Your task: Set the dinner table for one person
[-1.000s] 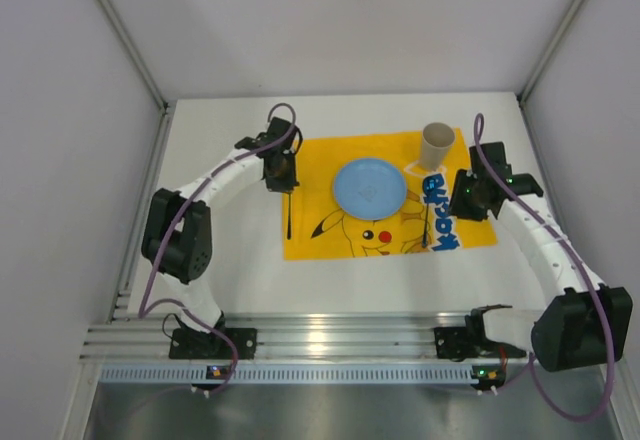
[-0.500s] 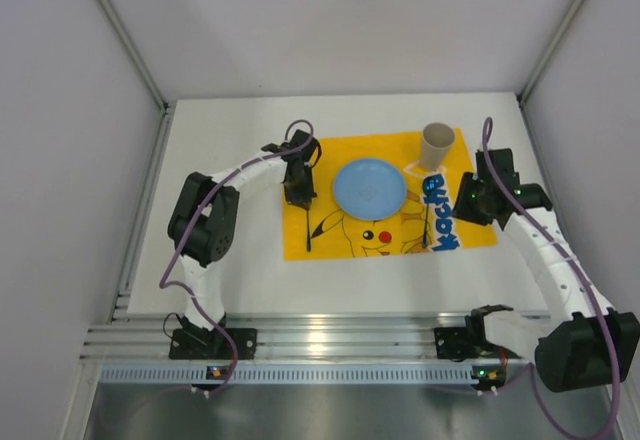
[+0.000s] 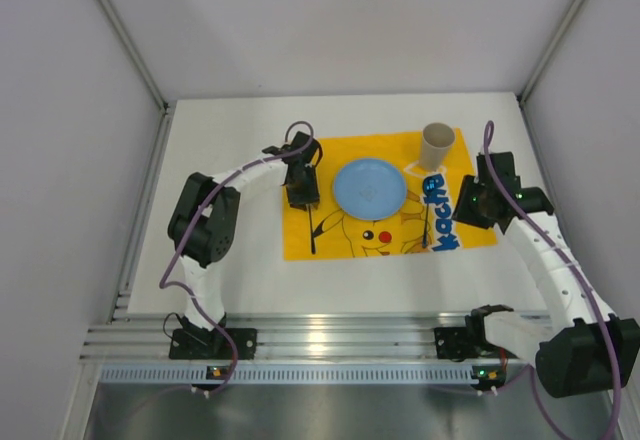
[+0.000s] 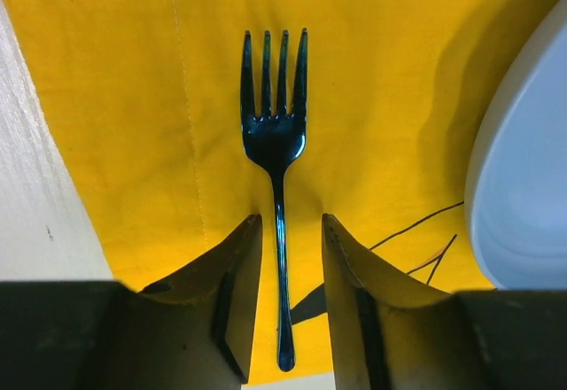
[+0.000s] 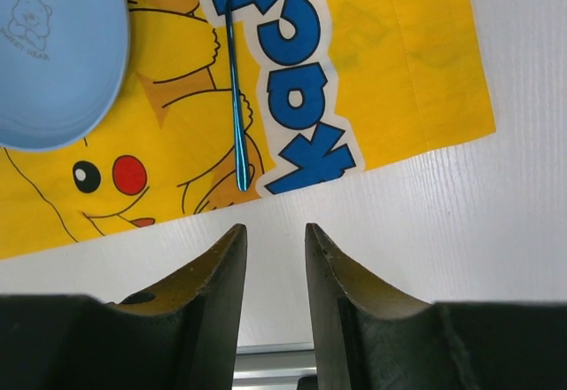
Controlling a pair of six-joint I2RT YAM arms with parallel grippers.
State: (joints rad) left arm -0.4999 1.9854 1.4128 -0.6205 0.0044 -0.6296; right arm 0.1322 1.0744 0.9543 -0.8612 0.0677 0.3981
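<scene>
A dark blue fork [image 4: 276, 142] lies flat on the yellow Pikachu mat [image 4: 133, 71], tines away from me, left of the blue plate [image 3: 370, 185]. My left gripper [image 4: 288, 222] is open, its fingers on either side of the fork's handle without touching it. In the top view that gripper [image 3: 305, 198] hovers over the fork [image 3: 312, 230]. A blue utensil [image 5: 235, 97] lies on the mat right of the plate, its head cut off by the frame edge. My right gripper [image 5: 275, 229] is open and empty over the white dinner table [image 5: 399, 230], just off the mat's near edge.
A beige cup [image 3: 437, 145] stands upright at the mat's far right corner. The plate's rim [image 4: 523, 186] is close to the right of my left fingers. Grey walls enclose the table on three sides. An aluminium rail [image 3: 320, 340] runs along the near edge.
My left gripper carried the fork rightward from the mat's left edge onto the mat, and its jaws now stand apart from the handle. The right arm drew back slightly to the right.
</scene>
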